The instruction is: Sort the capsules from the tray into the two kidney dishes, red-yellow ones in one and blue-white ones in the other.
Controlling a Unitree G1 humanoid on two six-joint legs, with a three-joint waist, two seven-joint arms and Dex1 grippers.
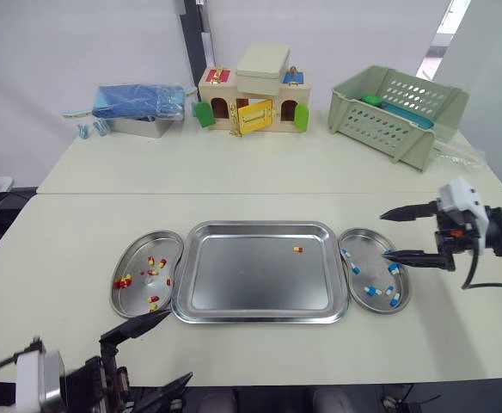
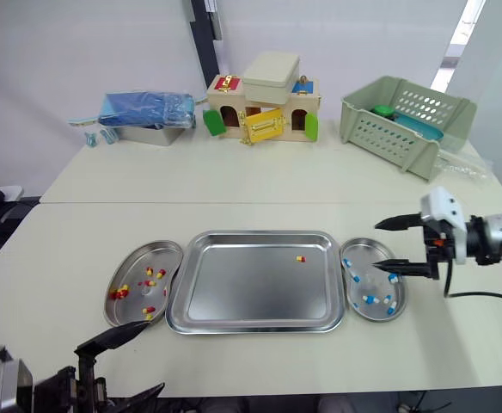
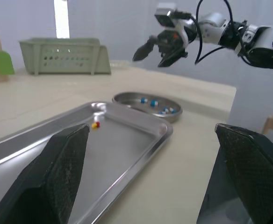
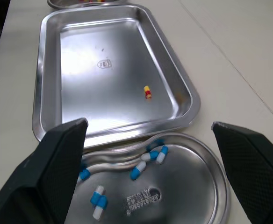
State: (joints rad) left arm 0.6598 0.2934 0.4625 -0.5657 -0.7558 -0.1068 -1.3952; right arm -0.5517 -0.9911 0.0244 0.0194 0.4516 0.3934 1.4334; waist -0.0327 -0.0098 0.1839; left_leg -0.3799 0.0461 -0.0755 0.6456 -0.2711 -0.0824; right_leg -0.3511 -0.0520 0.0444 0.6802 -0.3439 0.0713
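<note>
A steel tray (image 1: 234, 301) lies mid-table holding one red-yellow capsule (image 1: 297, 249) near its far right corner. The left kidney dish (image 1: 137, 254) holds several red-yellow capsules (image 1: 150, 274). The right kidney dish (image 1: 374, 245) holds several blue-white capsules (image 1: 371, 290). My right gripper (image 1: 391, 236) hovers open over the right dish's far right side, with nothing between its fingers. My left gripper (image 1: 163, 348) is open and empty at the table's near edge, in front of the left dish. In the right wrist view, the red-yellow capsule (image 4: 147, 92) lies beyond the blue-white capsules (image 4: 148, 156).
Along the table's far side stand a blue-wrapped box (image 1: 139, 107), a wooden toy house (image 1: 251, 99) and a green basket (image 1: 397, 110). A seam between two tabletops runs across behind the dishes.
</note>
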